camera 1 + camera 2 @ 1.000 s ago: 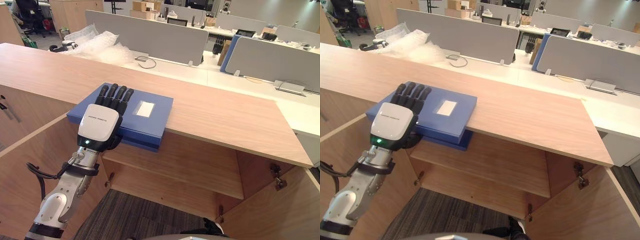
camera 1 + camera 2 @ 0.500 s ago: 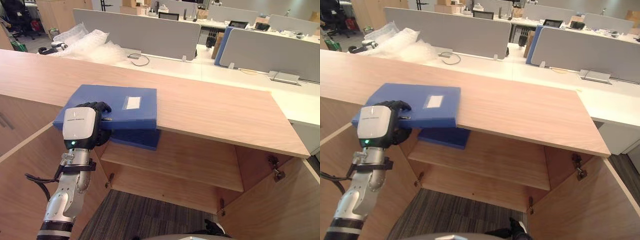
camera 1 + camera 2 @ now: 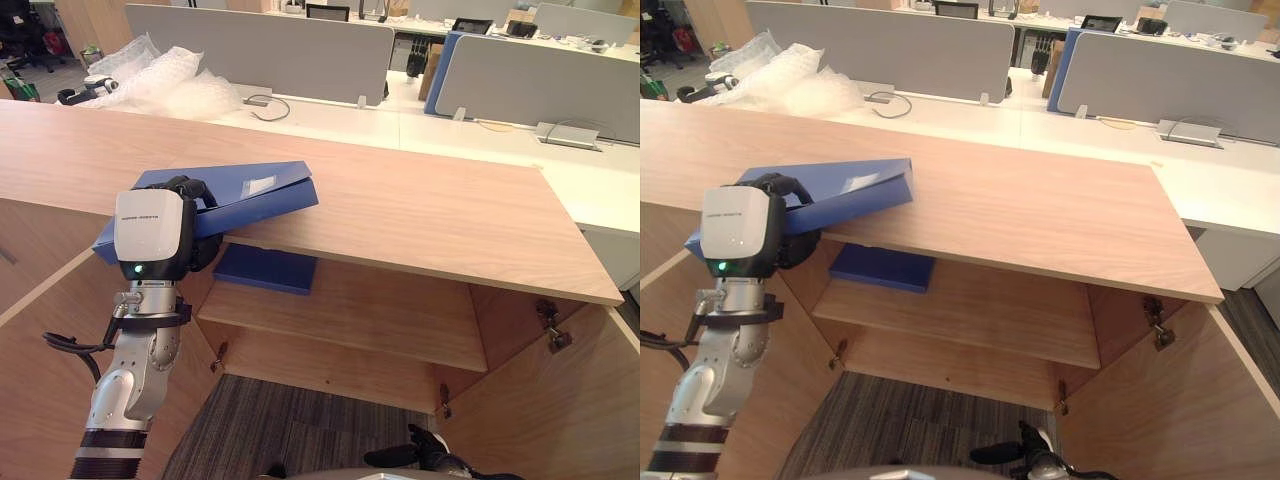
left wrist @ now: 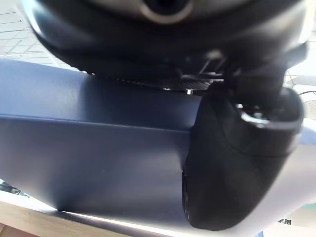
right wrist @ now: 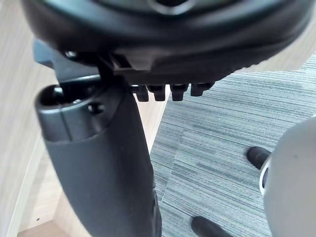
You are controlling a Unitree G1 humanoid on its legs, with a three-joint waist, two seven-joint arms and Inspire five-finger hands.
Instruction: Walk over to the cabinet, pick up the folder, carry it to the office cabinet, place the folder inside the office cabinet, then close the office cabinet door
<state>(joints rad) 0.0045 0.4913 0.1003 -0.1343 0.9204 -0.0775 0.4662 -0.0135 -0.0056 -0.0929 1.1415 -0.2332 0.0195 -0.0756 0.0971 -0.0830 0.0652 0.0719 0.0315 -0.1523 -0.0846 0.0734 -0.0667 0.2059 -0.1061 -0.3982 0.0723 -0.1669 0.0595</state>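
Observation:
A blue folder (image 3: 250, 192) with a small white label lies tilted on the front edge of the wooden cabinet top (image 3: 420, 215), its near end hanging past the edge. My left hand (image 3: 153, 235) grips that near end, fingers curled over the top and the thumb underneath. In the left wrist view the dark thumb (image 4: 232, 163) presses against the folder's blue face (image 4: 89, 163). My right hand (image 5: 98, 163) hangs with straight fingers above grey carpet beside a wooden panel, holding nothing.
Under the top, the cabinet stands open with a shelf (image 3: 350, 325) bearing another flat blue thing (image 3: 265, 268). Its doors (image 3: 45, 340) swing out on both sides. Bubble wrap (image 3: 170, 85) and grey partitions (image 3: 260, 50) lie on the desks behind.
My left hand's fingers went from flat on the folder to curled around its near end. The folder has slid toward me and tilted over the edge. The camera has shifted too.

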